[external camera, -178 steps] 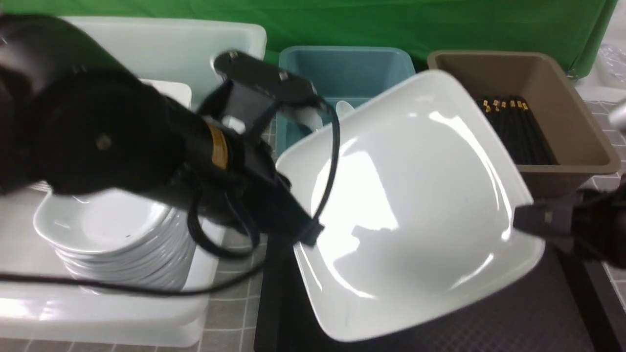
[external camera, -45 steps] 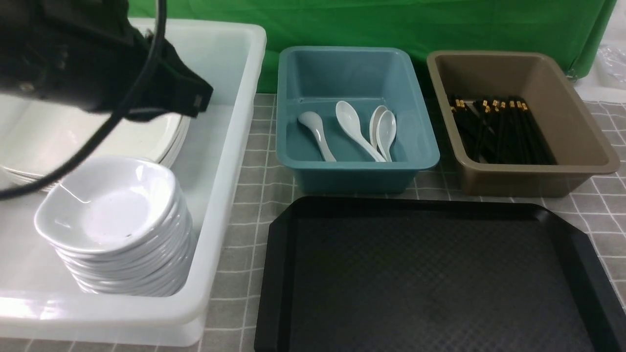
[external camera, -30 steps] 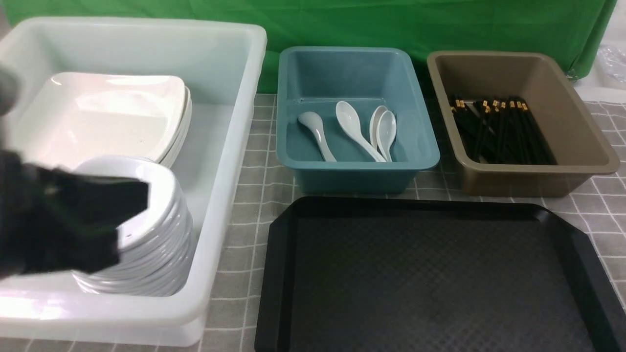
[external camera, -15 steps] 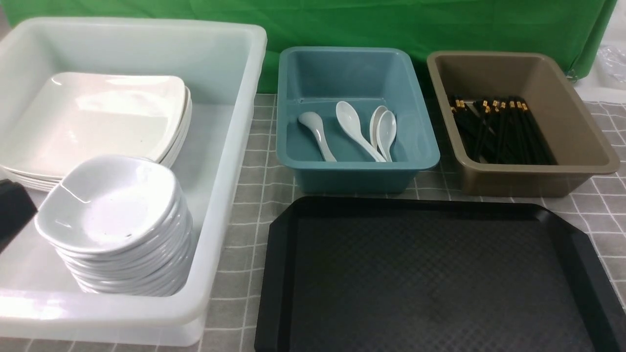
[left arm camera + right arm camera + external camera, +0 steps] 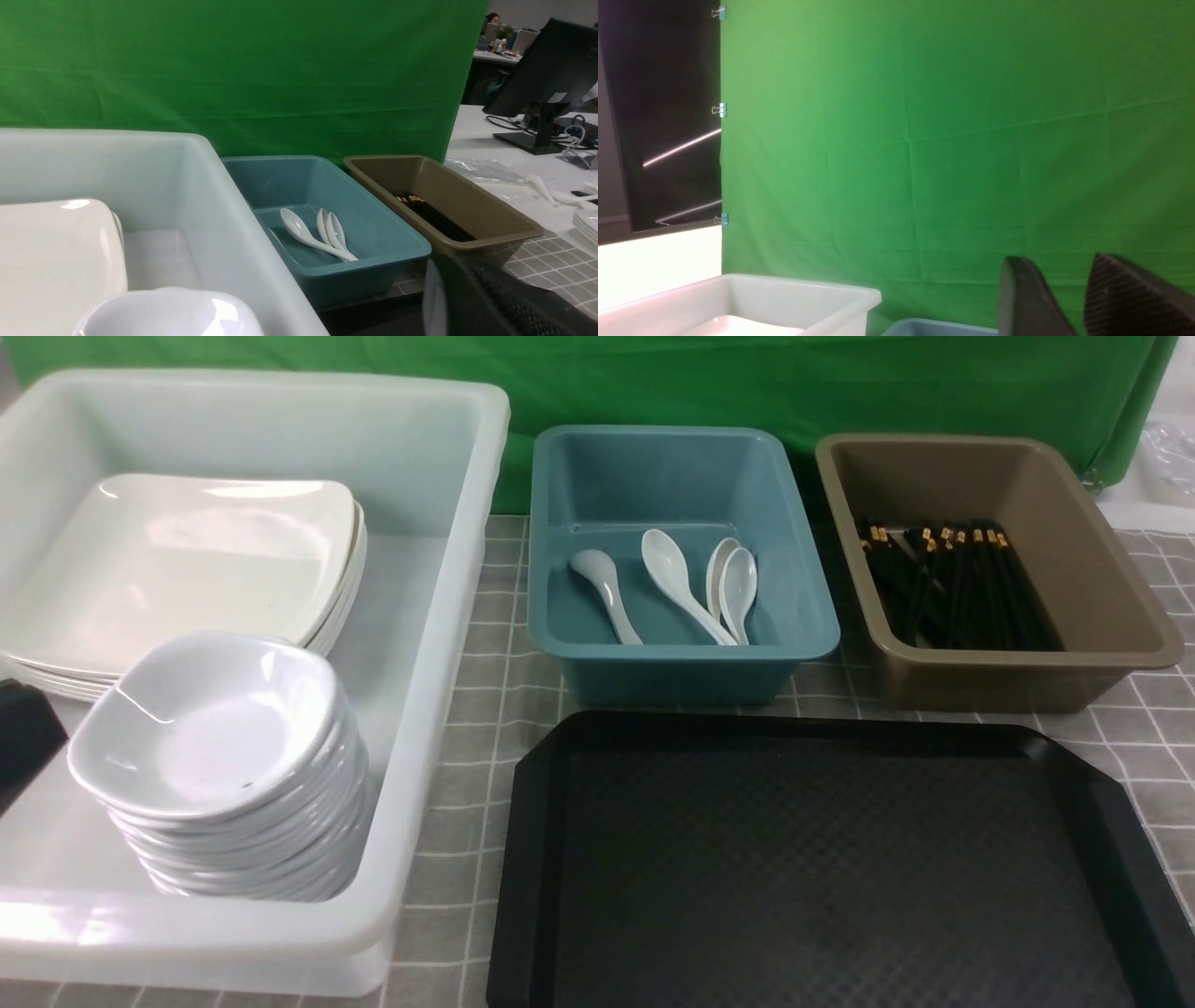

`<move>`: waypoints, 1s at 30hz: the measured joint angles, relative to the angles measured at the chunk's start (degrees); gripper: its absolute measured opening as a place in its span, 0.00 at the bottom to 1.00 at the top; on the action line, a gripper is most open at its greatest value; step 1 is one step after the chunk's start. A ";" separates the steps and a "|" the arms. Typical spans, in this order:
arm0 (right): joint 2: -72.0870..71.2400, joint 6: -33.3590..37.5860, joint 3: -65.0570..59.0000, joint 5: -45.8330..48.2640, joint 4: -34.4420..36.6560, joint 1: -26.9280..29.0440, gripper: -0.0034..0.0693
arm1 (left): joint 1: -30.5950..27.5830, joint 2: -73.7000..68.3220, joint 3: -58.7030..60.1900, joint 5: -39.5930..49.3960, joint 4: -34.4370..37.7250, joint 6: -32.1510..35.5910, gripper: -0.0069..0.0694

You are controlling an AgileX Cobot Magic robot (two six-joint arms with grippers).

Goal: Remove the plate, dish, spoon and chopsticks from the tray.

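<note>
The black tray (image 5: 794,723) lies at the front right with a bare floor. The plate (image 5: 187,560) tops a stack of plates in the white bin. The dish (image 5: 205,728) tops a stack of dishes in front of it. Several spoons (image 5: 672,579) lie in the teal bin. Chopsticks (image 5: 952,583) lie in the brown bin. My left gripper (image 5: 467,270) shows no gap between its fingers and holds nothing; a black bit of that arm (image 5: 23,742) shows at the left edge. My right gripper (image 5: 1057,261) is open and empty, facing the green cloth.
The white bin (image 5: 448,616) stands at the left, the teal bin (image 5: 681,658) in the middle back, the brown bin (image 5: 1018,672) at the back right. A green backdrop (image 5: 653,383) closes the back. Grey checked cloth (image 5: 485,644) covers the table.
The left arm set the plate on the stack in the white bin, let go and drew back to the left edge. The right arm left the front view. The tray now holds nothing.
</note>
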State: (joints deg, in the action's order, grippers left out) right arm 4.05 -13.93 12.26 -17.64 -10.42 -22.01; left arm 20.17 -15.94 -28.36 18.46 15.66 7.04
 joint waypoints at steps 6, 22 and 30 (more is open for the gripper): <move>0.00 0.00 0.00 0.00 0.00 0.00 0.38 | -1.54 4.16 6.00 -3.90 -5.71 -0.23 0.09; 0.00 0.00 0.00 0.05 0.00 0.00 0.38 | -21.80 15.94 28.32 -6.18 -6.50 -0.77 0.09; 0.00 0.00 0.00 0.05 0.00 0.00 0.38 | -21.80 15.99 28.67 -6.36 -5.61 0.27 0.10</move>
State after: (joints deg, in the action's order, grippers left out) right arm 4.05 -13.93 12.26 -17.60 -10.42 -22.01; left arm -1.63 0.05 0.31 12.10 10.06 7.31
